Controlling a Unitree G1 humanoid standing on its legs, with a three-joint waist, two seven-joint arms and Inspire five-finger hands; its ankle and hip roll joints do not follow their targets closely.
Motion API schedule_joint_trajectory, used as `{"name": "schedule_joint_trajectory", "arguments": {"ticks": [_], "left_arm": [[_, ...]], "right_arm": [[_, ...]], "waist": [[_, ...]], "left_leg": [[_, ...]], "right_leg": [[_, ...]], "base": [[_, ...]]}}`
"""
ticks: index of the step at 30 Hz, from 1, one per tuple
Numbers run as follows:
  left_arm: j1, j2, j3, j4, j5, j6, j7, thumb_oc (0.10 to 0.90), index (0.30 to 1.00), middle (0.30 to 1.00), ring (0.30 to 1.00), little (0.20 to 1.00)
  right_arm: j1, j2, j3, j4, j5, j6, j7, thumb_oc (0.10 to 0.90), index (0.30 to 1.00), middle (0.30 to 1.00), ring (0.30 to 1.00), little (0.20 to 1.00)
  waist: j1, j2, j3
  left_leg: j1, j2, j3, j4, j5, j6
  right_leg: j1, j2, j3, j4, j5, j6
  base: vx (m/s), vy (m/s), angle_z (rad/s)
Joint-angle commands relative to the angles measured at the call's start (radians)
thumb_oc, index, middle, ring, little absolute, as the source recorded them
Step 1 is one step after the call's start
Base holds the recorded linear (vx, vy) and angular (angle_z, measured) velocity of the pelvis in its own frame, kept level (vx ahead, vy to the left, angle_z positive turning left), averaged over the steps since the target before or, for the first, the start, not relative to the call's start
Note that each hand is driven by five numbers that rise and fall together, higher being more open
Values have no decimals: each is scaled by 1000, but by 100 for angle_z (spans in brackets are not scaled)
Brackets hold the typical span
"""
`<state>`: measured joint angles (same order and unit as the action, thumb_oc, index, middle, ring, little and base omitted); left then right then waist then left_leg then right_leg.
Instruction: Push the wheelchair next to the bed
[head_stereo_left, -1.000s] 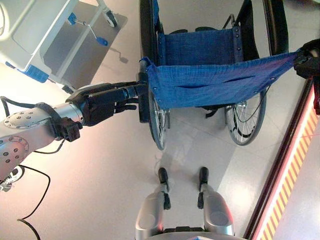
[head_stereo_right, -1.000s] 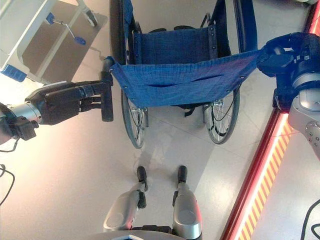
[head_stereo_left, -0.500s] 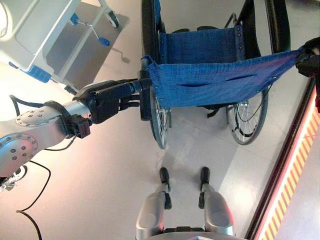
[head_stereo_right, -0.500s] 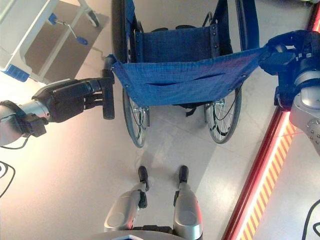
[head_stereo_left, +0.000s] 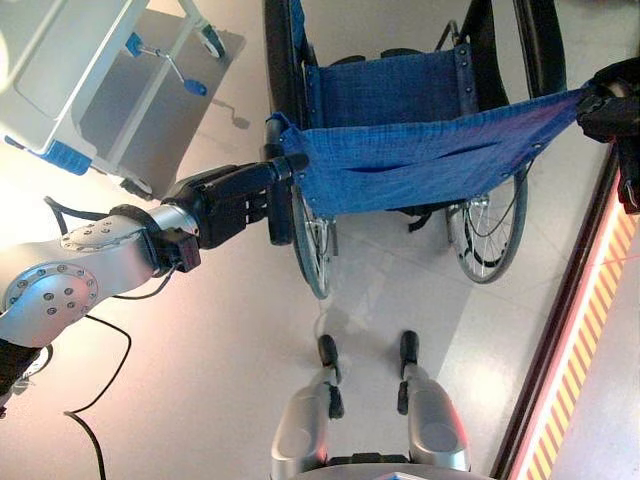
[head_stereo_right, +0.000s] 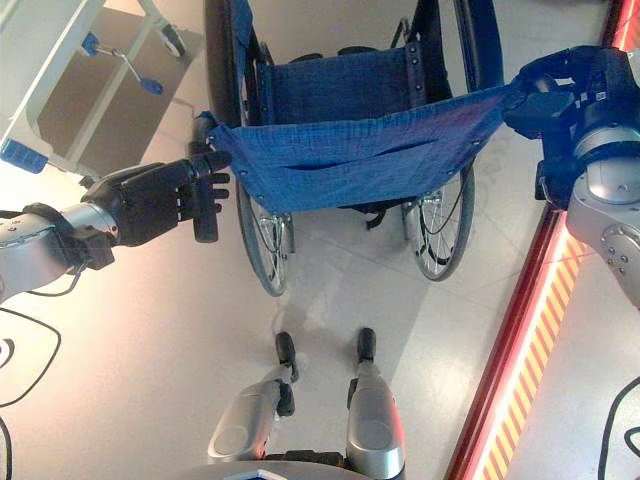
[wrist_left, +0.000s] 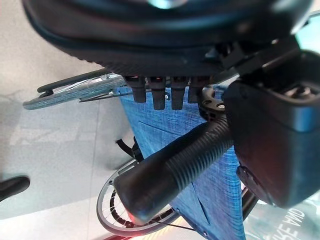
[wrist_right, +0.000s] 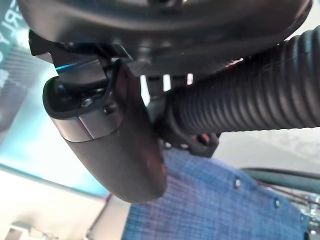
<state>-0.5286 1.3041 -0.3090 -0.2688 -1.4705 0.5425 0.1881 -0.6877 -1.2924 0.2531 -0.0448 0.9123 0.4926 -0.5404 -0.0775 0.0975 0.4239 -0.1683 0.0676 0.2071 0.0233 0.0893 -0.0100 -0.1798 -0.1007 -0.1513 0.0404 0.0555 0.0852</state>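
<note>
Pale shiny floor (head_stereo_left: 200, 360) underfoot | left hand (head_stereo_right: 150, 205) open at the wheelchair's left push handle (wrist_left: 170, 170) | right hand (head_stereo_right: 560, 100) wrapped round the right handle (wrist_right: 250, 105) | wheelchair (head_stereo_left: 400, 150) straight ahead | bed (head_stereo_left: 70, 70) beyond, front-left, nearby.

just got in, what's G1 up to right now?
It stands behind a wheelchair with a blue fabric back, a hand at each push handle. The left hand is still open at the left ribbed handle; the right hand grips the right handle. The bed is ahead on the robot's left, with open floor between it and the chair, so the chair is not alongside it yet.
</note>
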Motion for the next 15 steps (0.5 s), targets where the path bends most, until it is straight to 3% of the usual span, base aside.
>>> {"name": "schedule_joint_trajectory", "arguments": {"ticks": [1, 2, 3, 4, 15], "left_arm": [[-100, -39, 40, -15, -37, -30, -55, 800, 900, 900, 900, 900], [-107, -37, 27, -15, -44, -23, -65, 748, 822, 822, 822, 822], [-111, -36, 19, -15, -49, -17, -70, 428, 342, 342, 342, 342], [-114, -36, 15, -14, -50, -15, -73, 400, 300, 300, 300, 300], [-148, -63, -19, -31, -64, -94, -21, 400, 300, 300, 300, 300]], "right_arm": [[-42, 91, 55, -31, 118, -91, 45, 400, 300, 300, 300, 300], [-45, 90, 58, -28, 120, -91, 46, 400, 300, 300, 300, 300], [-45, 89, 59, -28, 121, -92, 47, 400, 300, 300, 300, 300], [-44, 89, 59, -28, 121, -92, 48, 400, 300, 300, 300, 300], [-29, 114, 58, -28, 90, -95, 62, 400, 300, 300, 300, 300]], "waist": [[-23, 4, -15], [-25, 5, -13], [-26, 5, -11], [-26, 5, -11], [-32, 5, -3]], "left_leg": [[0, -17, 50, 29, -15, -30], [-1, -17, 50, 30, -14, -30], [-2, -17, 50, 30, -14, -30], [-2, -16, 50, 30, -14, -30], [-2, -15, 53, 32, -13, -29]], "right_leg": [[-22, 17, 12, 56, -18, -21], [-22, 17, 13, 56, -17, -21], [-23, 18, 14, 56, -16, -21], [-23, 18, 14, 56, -16, -21], [-23, 19, 14, 60, -18, -25]], "base": [[2, 2, -4], [4, 3, -3], [0, 0, 0], [0, 0, 0], [0, 0, 0]]}}
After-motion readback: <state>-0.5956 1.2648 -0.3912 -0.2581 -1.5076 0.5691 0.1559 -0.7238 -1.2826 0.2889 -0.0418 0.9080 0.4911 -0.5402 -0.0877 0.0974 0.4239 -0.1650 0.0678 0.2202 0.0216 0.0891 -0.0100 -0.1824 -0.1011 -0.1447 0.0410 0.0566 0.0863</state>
